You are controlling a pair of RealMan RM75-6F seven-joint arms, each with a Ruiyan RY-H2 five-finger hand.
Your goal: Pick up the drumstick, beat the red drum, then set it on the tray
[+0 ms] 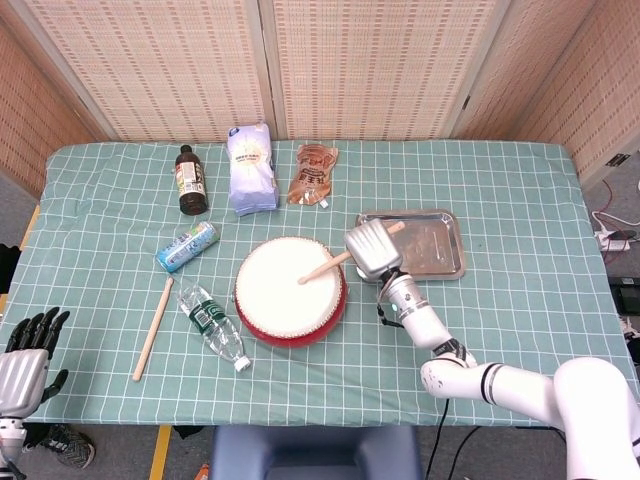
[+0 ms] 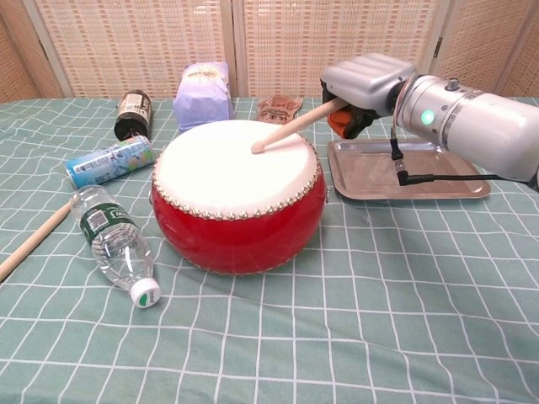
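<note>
Left hand [image 1: 22,365]: idle off the table's near-left corner, fingers spread, holding nothing.
Spare stick [image 1: 153,329]: lay on the cloth left of the water bottle [image 1: 213,327], untouched.
Red drum [image 2: 238,194]: upright at centre; drumstick [image 2: 291,125] tip was on or just above the skin.
Right hand [image 2: 364,85]: fingers wrapped round the drumstick's butt.
Tray [image 2: 408,171]: just right of the drum.
Advice: strike mid-skin, wrist-led; keep grip firm.
</note>
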